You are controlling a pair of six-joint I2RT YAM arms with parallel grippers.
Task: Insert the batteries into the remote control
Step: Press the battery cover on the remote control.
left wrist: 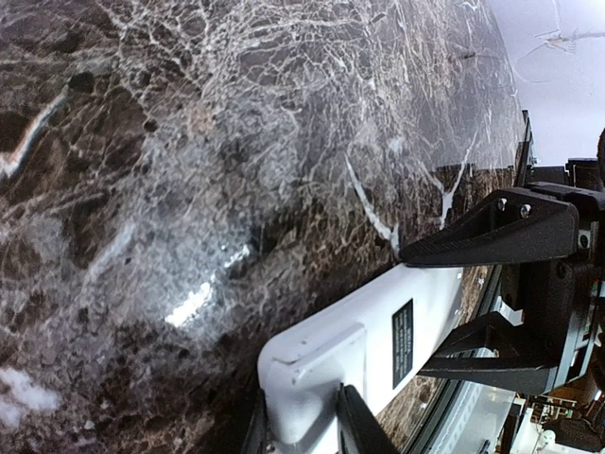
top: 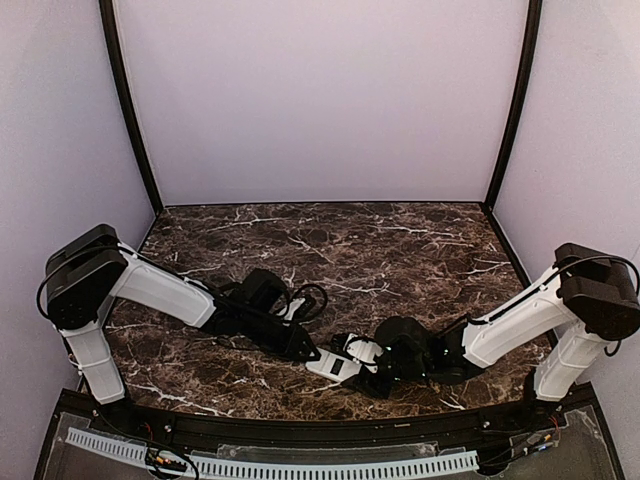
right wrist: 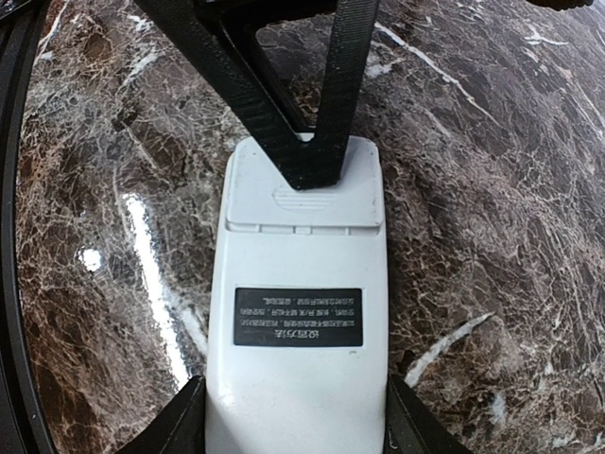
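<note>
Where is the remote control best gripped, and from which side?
Probably best: grip the remote control across its long side edges at the end with the label, approaching from that end: the sides are straight and parallel there, and the battery cover is left free.

Remote control [right wrist: 298, 274], plain white back up, with a black label [right wrist: 298, 317] at mid-length, seen against the dark marbled tabletop [right wrist: 492, 189]. The right gripper [right wrist: 298, 426] clasps its near end, one black finger [right wrist: 180, 421] against each long side. At the far end, the left gripper [right wrist: 307, 156] presses a black finger on the ridged battery cover [right wrist: 253, 194].
</note>
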